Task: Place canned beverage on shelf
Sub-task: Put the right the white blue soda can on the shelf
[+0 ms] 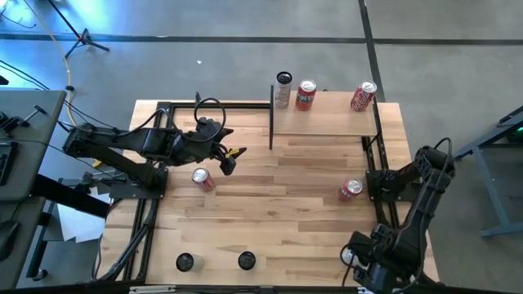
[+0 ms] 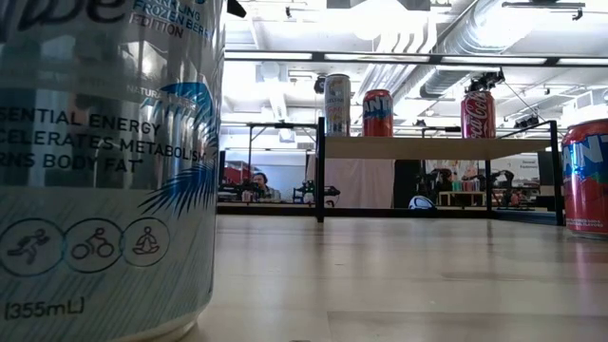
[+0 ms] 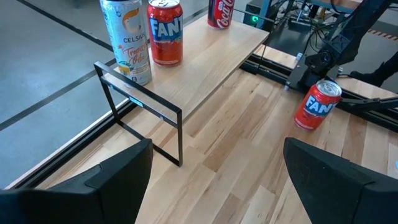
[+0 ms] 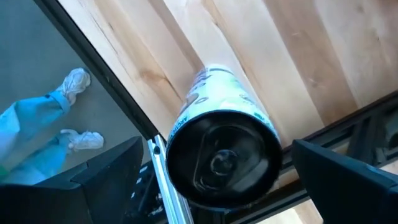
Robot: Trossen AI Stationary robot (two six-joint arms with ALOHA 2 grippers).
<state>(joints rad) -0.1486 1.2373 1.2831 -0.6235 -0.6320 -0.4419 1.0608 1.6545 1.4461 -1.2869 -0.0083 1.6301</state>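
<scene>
Closest to the low camera stood a tall silver-blue energy can (image 2: pixel 104 161). Left gripper (image 1: pixel 227 157), jaws apart and empty, hovered just beside the upright red soda can (image 1: pixel 202 179), nearer than the folded right gripper (image 1: pixel 359 260), also apart. Pale wood shelf (image 1: pixel 327 122) beyond already carried three cans; plank tabletop (image 1: pixel 278 212), workshop behind.

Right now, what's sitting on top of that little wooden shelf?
Three upright cans stand on the shelf: a tall Celsius can, a red Fanta can beside it, and a Coca-Cola can at the far end. The table under the board is hidden from above.
</scene>
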